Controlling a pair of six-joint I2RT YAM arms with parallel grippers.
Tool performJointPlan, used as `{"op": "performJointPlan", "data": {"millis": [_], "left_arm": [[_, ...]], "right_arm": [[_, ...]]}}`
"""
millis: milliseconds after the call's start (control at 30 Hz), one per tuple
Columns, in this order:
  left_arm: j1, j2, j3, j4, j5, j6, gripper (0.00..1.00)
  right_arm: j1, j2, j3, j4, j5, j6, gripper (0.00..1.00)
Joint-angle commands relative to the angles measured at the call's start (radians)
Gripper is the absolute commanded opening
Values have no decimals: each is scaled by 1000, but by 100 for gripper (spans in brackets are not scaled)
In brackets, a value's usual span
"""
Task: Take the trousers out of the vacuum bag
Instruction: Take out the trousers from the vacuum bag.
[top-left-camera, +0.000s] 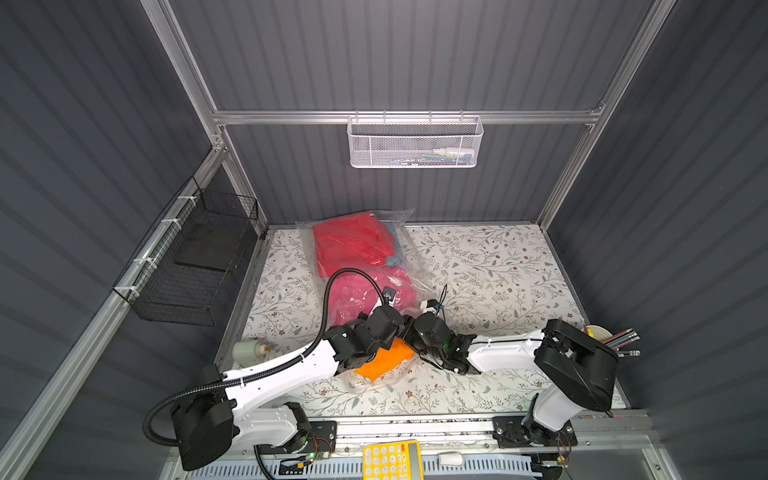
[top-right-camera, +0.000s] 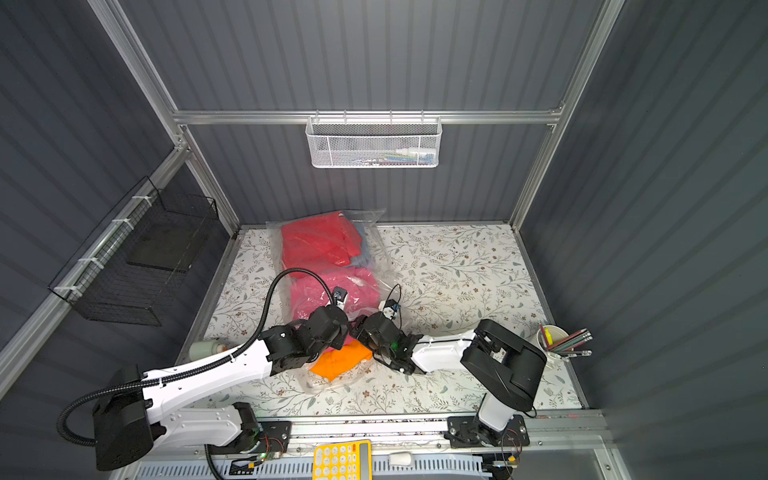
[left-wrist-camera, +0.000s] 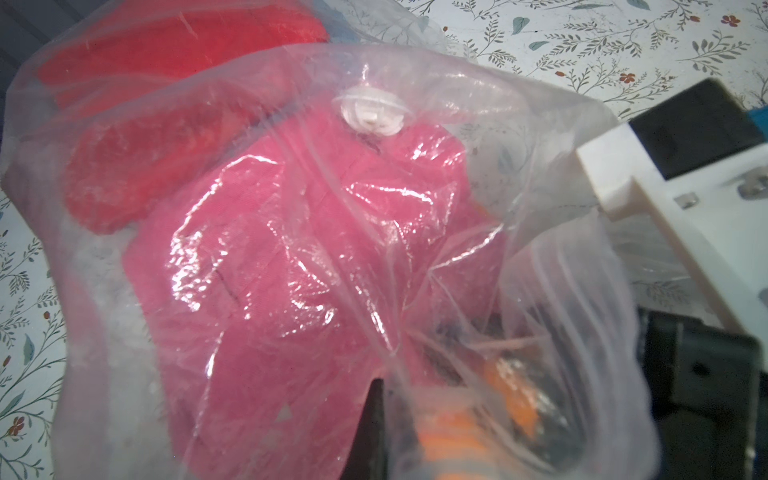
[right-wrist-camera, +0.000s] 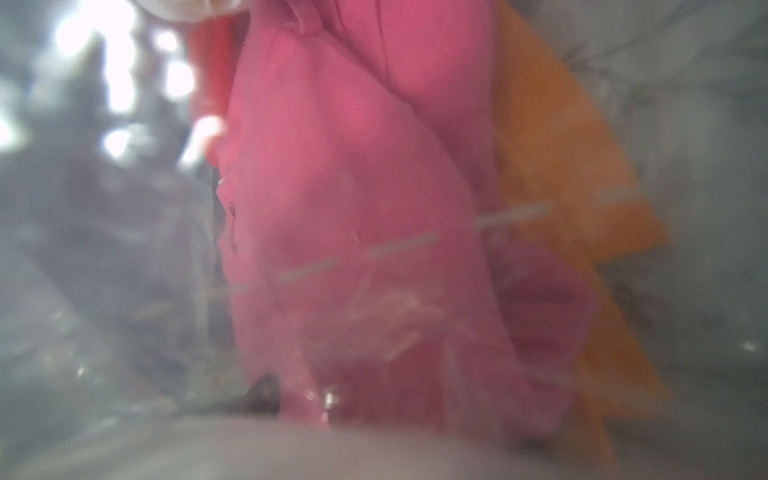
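While the left hand (top-left-camera: 398, 322) and the right hand (top-left-camera: 412, 324) meet over its near half, the vacuum bag (top-left-camera: 401, 218) lies lengthwise on the flowered bench (top-left-camera: 498, 266) in a top view, its far end close to the back wall. Red trousers (top-left-camera: 349, 245) fill that far end, with a strip of light blue denim trousers (top-left-camera: 392, 259) beside them. Pink trousers (top-left-camera: 361, 291) sit in the middle and orange trousers (top-left-camera: 386, 359) at the near end, partly under the two wrists. Both hands' fingertips are hidden by their own black bodies. A white mesh basket (top-left-camera: 415, 143) hangs on the back wall and a black wire basket (top-left-camera: 195, 266) on the left wall.

In a top view, crinkled plastic (top-right-camera: 324, 384) shows around the orange trousers (top-right-camera: 340, 359).

From the left wrist, the plastic rises like a tent over the pink trousers (left-wrist-camera: 291, 270), with the white valve cap (left-wrist-camera: 372, 112) on the film above them. The film gathers in tight folds toward a dark finger (left-wrist-camera: 374, 424). The left hand is pressed together, pinching the bag's plastic. The right arm's camera mount (left-wrist-camera: 665, 199) stands just beside the bag.

The right wrist view is blurred and looks through film. Pink trousers (right-wrist-camera: 353, 208) fill the middle, with orange (right-wrist-camera: 561, 166) against them. No finger shows here, so I cannot tell whether the right hand is spread or pressed together.
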Motion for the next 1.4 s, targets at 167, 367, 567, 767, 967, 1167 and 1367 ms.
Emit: {"op": "performJointPlan", "data": {"millis": [167, 367, 567, 767, 967, 1167, 1367], "left_arm": [[10, 21, 119, 34, 43, 29, 0], [11, 25, 158, 51, 61, 70, 0], [11, 2, 148, 53, 80, 84, 0], [11, -16, 127, 50, 92, 76, 0], [11, -33, 111, 44, 77, 68, 0], [11, -44, 90, 31, 71, 51, 0], [10, -53, 76, 24, 63, 37, 0]], "right_arm": [[71, -235, -41, -202, 177, -102, 85], [153, -222, -18, -230, 217, -91, 85], [149, -145, -12, -163, 221, -46, 81], [121, -76, 38, -145, 213, -45, 81], [65, -18, 74, -100, 188, -43, 78], [43, 20, 92, -95, 151, -18, 67], [43, 29, 93, -109, 126, 7, 68]]}}
